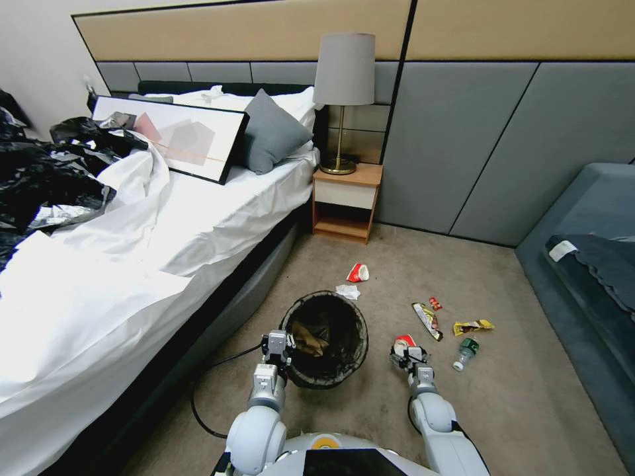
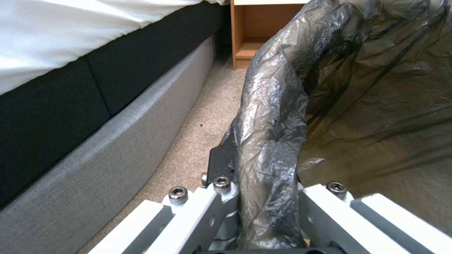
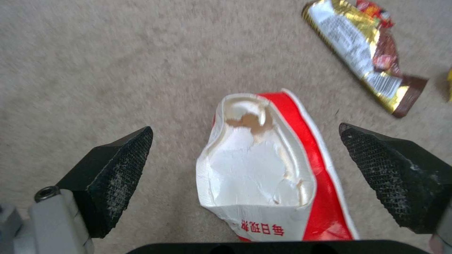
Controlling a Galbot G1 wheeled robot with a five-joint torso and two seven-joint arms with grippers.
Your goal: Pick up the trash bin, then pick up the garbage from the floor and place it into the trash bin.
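Left gripper (image 1: pixel 283 344) clamped on trash bin (image 1: pixel 325 338) rim, bedside edge. Right gripper (image 3: pixel 245 165) spread wide, straddling crushed red-and-white cup (image 3: pixel 271 165) on carpet right of bin. Lower squarely, pinch across flattened walls, avoid wrapper (image 3: pixel 362 53) beyond.

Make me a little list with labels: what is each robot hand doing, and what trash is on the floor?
left hand: shut on the bagged rim of the trash bin, beside the bed
right hand: open, fingers either side of a crushed red-and-white paper cup on the carpet
near the right hand: long gold snack wrapper, small red wrapper, yellow wrapper, small bottle with a green label
beyond the bin: second red-and-white cup, white tissue
inside the bin: something tan, cannot tell what
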